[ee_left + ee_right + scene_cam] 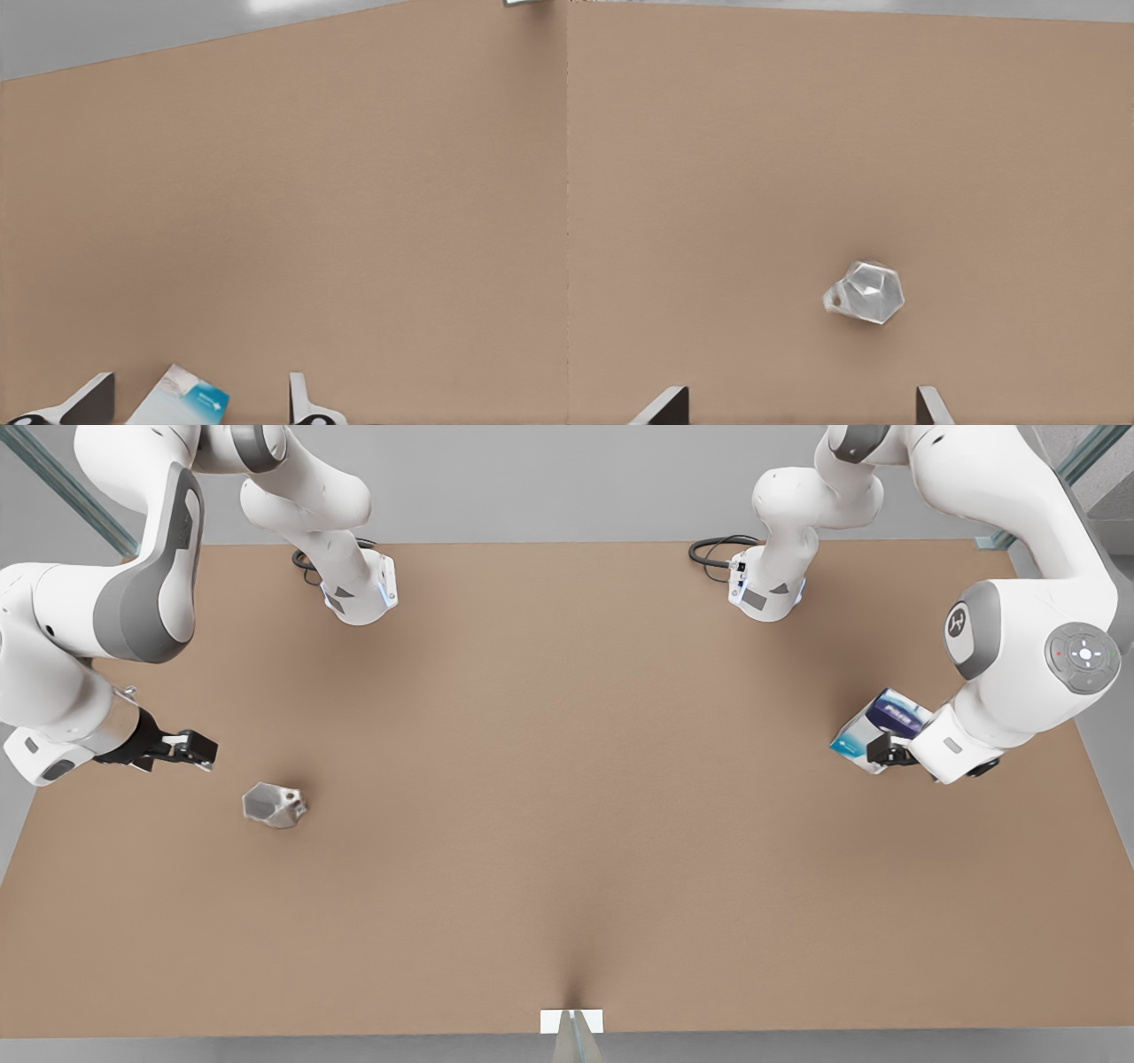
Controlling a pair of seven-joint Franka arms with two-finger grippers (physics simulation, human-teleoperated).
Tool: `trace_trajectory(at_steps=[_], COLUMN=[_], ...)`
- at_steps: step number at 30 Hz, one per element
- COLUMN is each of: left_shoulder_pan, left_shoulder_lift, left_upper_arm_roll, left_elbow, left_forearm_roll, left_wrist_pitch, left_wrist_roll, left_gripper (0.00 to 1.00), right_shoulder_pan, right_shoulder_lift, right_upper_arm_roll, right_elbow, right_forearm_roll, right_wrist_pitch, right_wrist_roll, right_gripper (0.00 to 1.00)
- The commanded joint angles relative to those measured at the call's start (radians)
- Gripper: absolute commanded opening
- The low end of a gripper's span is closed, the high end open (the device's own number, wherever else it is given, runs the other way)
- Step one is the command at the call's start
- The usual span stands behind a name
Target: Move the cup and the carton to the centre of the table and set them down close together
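Observation:
The cup (275,804) is a pale faceted piece with a small side handle, lying on the brown table (567,779) toward the front view's left. My right gripper (191,749) hovers up and to the left of it, open and holding nothing. From the right wrist, the cup (868,292) lies ahead of the spread fingertips (930,403). At the front view's right sits the white and blue carton (877,728), tilted, with my left gripper (884,747) at its near side. A carton corner (182,400) lies between that gripper's open fingers (299,398), with a gap on one side.
Both arm bases (359,593) (766,589) stand at the far edge with black cables beside them. A small white bracket (571,1021) marks the middle of the near edge. The tabletop's middle is bare brown surface.

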Motion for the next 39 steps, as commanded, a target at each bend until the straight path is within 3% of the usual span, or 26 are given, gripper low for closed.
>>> trace_trajectory(at_steps=[1,11,15,28,30,32,39], left_shoulder_pan=[0.001,-0.001,0.001,0.001,0.001,0.001,0.002], left_shoulder_lift=[0.001,0.001,0.002,0.004,0.004,0.004,0.019], left_upper_arm_roll=[0.001,0.001,0.002,0.007,0.007,0.007,0.008], left_elbow=[0.0,-0.005,-0.008,-0.014,-0.014,-0.014,-0.014], left_forearm_roll=[0.004,0.004,0.004,0.003,0.003,0.003,0.003], left_wrist_pitch=[0.0,-0.002,0.0,-0.002,-0.002,-0.002,-0.002], left_wrist_roll=[0.0,-0.005,-0.005,-0.003,-0.003,-0.002,-0.002], left_gripper=[1.0,1.0,1.0,1.0,1.0,1.0,1.0], right_shoulder_pan=[0.0,-0.049,-0.079,-0.141,-0.141,-0.143,-0.181], right_shoulder_lift=[0.0,0.066,0.086,0.052,0.058,0.014,0.066], right_upper_arm_roll=[0.001,-0.001,-0.002,-0.005,-0.005,-0.005,-0.005], right_elbow=[0.0,-0.014,-0.098,-0.538,-0.569,-0.702,-0.778], right_forearm_roll=[0.0,-0.008,-0.011,-0.018,-0.017,-0.017,-0.008], right_wrist_pitch=[0.0,0.003,0.078,0.446,0.537,0.73,0.902], right_wrist_roll=[0.0,-0.006,-0.015,-0.209,-0.192,-0.192,-0.187], right_gripper=[1.0,1.0,1.0,1.0,1.0,1.0,1.0])
